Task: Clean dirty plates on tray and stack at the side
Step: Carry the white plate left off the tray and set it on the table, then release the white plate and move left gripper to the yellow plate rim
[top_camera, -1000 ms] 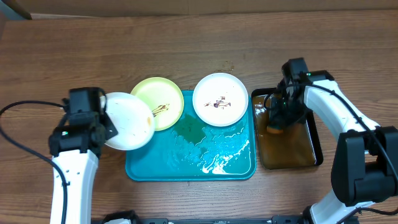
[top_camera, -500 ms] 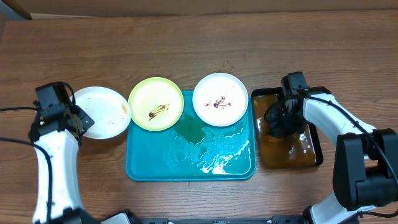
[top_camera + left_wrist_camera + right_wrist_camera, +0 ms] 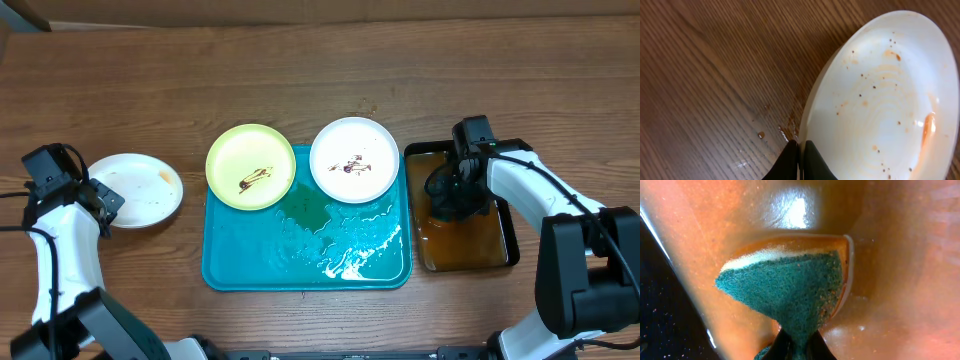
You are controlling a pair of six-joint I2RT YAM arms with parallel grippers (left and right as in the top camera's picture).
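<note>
Speckled plate [image 3: 135, 190]: being moved out left from the edge of the teal tray [image 3: 250, 272], now on or just above the bench [image 3: 300, 70], well apart; left pincer [image 3: 800, 156] pinching its rim. Stack apparently starting here. Yellow-green plate [image 3: 250, 166], smeared white plate [image 3: 354, 160]: waiting on the tray's far edge. Right pincer [image 3: 795, 347]: pinching the sponge [image 3: 790, 295], soaking in the black tray [image 3: 512, 240].

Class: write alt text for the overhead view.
The left gripper holds a stained white plate by its rim, left of a teal tray. A yellow-green plate and another white plate, both smeared brown, sit at the tray's far edge; the right gripper reaches into a black tray of brown liquid.
</note>
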